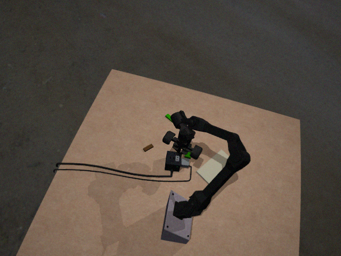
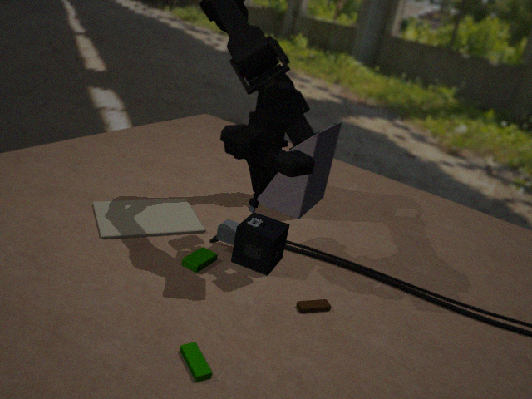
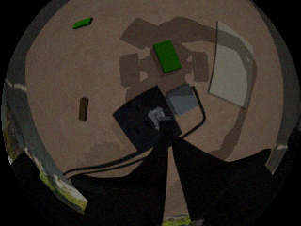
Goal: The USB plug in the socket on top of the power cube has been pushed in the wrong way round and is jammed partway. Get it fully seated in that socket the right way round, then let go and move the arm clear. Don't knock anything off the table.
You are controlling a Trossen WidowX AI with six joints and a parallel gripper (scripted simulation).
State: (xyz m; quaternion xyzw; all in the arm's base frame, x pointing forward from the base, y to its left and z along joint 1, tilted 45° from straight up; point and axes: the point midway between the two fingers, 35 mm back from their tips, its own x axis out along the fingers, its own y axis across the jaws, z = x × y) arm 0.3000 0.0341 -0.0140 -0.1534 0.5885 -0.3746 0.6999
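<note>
The power cube (image 1: 170, 164) (image 2: 259, 240) (image 3: 136, 121) is a black box on the table. Its top socket (image 1: 177, 158) (image 2: 255, 222) (image 3: 154, 114) has a pale rim and looks empty in the exterior view. My gripper (image 1: 179, 151) (image 2: 255, 195) (image 3: 168, 139) is shut on the small USB plug (image 2: 252, 207), which has a dark body and a pale metal tip pointing down. The plug hangs just above the cube, apart from it, near the socket. In the wrist view the tip overlaps the socket and is too unclear to read. Which way round the plug faces, I cannot tell.
A grey block (image 1: 185, 162) (image 2: 226, 232) (image 3: 182, 100) with a cable sits against the cube's side. A green block (image 2: 199, 259) (image 3: 167, 56) is close by. Another green block (image 2: 195, 362), a brown block (image 1: 148, 147) (image 2: 313, 306) and a pale flat panel (image 1: 210, 168) (image 2: 171, 219) lie around.
</note>
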